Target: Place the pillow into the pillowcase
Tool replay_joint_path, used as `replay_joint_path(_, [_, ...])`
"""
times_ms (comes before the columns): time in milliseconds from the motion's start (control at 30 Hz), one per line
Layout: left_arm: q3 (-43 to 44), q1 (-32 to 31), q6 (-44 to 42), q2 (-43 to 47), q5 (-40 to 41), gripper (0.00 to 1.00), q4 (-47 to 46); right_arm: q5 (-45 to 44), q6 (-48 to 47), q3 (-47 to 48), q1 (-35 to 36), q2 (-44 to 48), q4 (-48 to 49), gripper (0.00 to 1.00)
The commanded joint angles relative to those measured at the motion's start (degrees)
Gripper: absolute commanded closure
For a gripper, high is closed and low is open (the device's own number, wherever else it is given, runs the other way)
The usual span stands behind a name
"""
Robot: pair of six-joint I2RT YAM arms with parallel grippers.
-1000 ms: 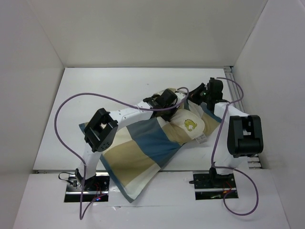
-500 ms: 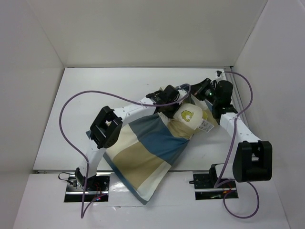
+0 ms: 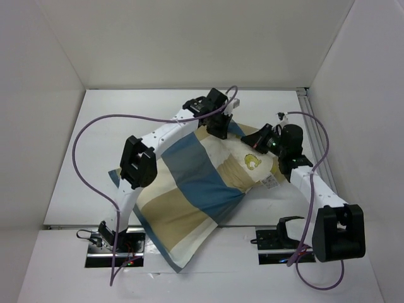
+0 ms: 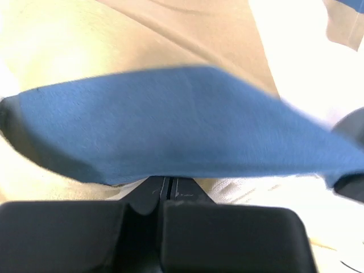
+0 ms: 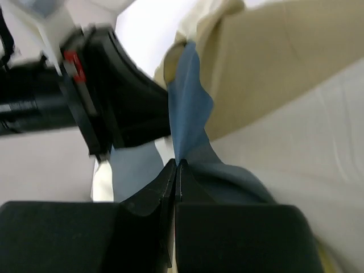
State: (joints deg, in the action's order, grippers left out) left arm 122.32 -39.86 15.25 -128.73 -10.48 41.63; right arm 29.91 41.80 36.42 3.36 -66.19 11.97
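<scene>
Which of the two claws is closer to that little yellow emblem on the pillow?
The right gripper: it sits just beyond the emblem, clamped on the pillowcase edge. The left gripper grips the same edge farther off, beyond and to the left.

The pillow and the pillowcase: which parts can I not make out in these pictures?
1. The pillow: top external view, mostly covered by the pillowcase.
2. The pillowcase opening: top external view, hidden under the left gripper and the right gripper.
3. Left wrist view: close, blurred cloth fills it, cut off by the edges.

pillowcase (image 3: 189, 183): matt woven cloth
pillow (image 3: 257, 173): soft cream cloth
fingers (image 4: 227, 236): matt black plastic
desk (image 3: 113, 126): smooth matt white
</scene>
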Motion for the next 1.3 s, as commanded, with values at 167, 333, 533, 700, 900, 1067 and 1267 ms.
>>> replay_joint_path(167, [1.79,2.41,1.18,-0.48,1.08,1.00,10.22,-2.31,-0.75,-0.57,6.22,2.30,0.35,1.00])
replay_joint_path(333, [-14.95,3.47,6.10,12.78,-0.51,0.84,8.92,-5.03,-3.74,0.58,6.75,1.15,-3.09,1.00])
replay_joint_path(533, [-30.36,3.47,10.59,24.30,0.55,0.22,6.36,-6.09,-5.77,0.58,6.75,0.54,-5.90,1.00])
replay_joint_path(700, [-36.97,3.47,13.66,28.97,1.25,0.18,5.83,-5.48,-5.77,0.58,7.28,0.01,-5.37,1.00])
replay_joint_path(900, [-43.30,3.47,14.90,28.80,3.62,0.24,1.72,-5.48,-5.77,0.05,7.28,-0.52,-5.99,1.00])
replay_joint_path(1067, [-41.93,4.78,14.90,19.08,6.61,1.00,-1.81,-6.26,-5.77,0.05,7.28,1.67,-8.01,1.00])
replay_joint_path(1267, [-21.66,6.72,13.14,5.61,7.75,1.00,-0.76,-9.25,-8.32,1.72,7.81,4.93,-16.26,1.00])
